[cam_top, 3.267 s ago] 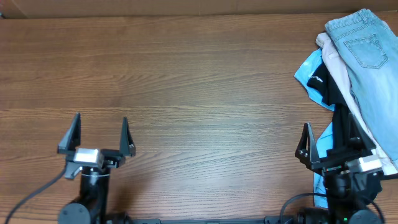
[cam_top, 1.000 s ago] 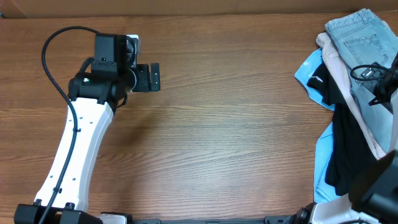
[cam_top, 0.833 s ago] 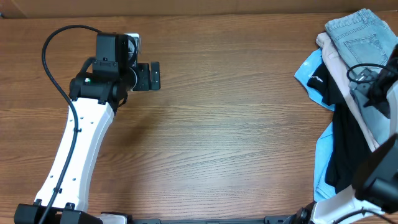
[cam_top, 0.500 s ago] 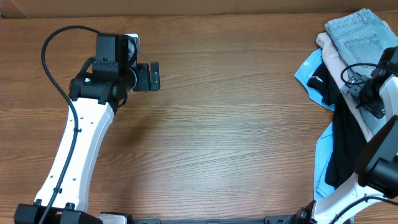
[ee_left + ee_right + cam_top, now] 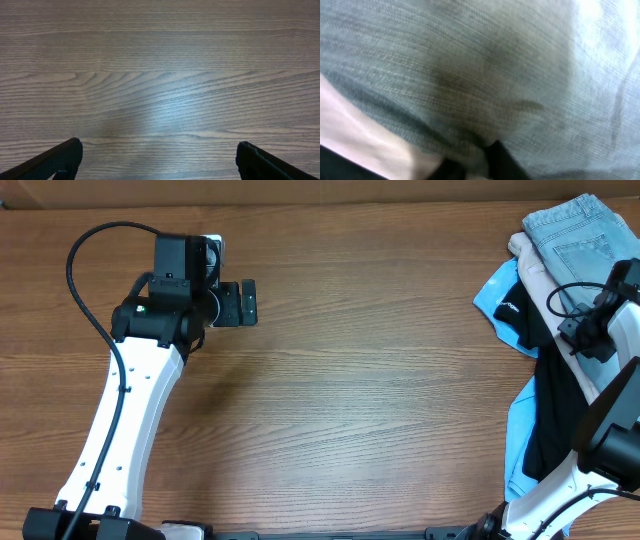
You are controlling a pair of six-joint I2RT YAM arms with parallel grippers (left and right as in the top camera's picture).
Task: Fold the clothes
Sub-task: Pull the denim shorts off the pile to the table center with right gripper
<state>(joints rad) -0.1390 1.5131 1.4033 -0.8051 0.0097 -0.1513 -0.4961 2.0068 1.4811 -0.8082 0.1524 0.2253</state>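
The clothes, faded light-blue denim shorts (image 5: 585, 240), lie on top of a heap at the table's far right edge. My right gripper (image 5: 590, 340) is down on them near their left side. In the right wrist view the denim (image 5: 485, 75) fills the frame, and the right gripper (image 5: 475, 162) is shut on a pinched fold of it, its dark fingers (image 5: 502, 160) close together. My left gripper (image 5: 250, 302) hangs open over bare wood at the far left; in its own view the left gripper (image 5: 158, 146) has nothing between its fingers.
Under the shorts lie beige trousers (image 5: 540, 275), a black shirt (image 5: 550, 410) and a sky-blue shirt (image 5: 498, 300), all bunched at the right edge. The wooden table (image 5: 350, 400) spreads between the two arms.
My right gripper has come down onto the shorts and its jaws have closed from wide open onto a fold of denim. The left arm has also moved.
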